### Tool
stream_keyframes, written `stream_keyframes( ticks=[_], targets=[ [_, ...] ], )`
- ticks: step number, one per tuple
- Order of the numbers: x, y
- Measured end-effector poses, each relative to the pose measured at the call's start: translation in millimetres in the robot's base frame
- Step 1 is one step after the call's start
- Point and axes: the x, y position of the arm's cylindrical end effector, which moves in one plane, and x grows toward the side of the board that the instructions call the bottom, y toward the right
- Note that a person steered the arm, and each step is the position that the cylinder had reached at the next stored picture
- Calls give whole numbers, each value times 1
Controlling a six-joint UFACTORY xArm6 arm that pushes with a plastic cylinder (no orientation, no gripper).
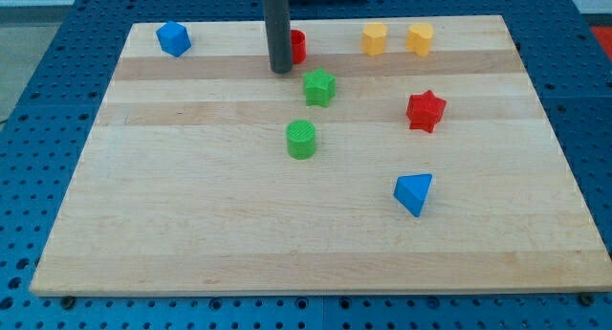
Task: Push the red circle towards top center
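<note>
The red circle [297,46] sits near the view's top centre of the wooden board [191,215], partly hidden behind my rod. My tip [280,71] rests on the board just left of and slightly below the red circle, touching or nearly touching it. A green star-like block [319,87] lies just right of and below the tip.
A blue block [173,38] sits at the top left. Two yellow blocks [374,39] [420,39] sit at the top right. A red star [426,111] is at the right, a green cylinder [301,139] in the middle, a blue triangle [414,193] lower right.
</note>
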Motion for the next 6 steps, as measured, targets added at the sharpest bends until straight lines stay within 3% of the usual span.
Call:
stream_keyframes(
  ticks=[3,4,6],
  targets=[
    [-28,-40],
    [-28,-6],
    [-28,-4]
  ],
)
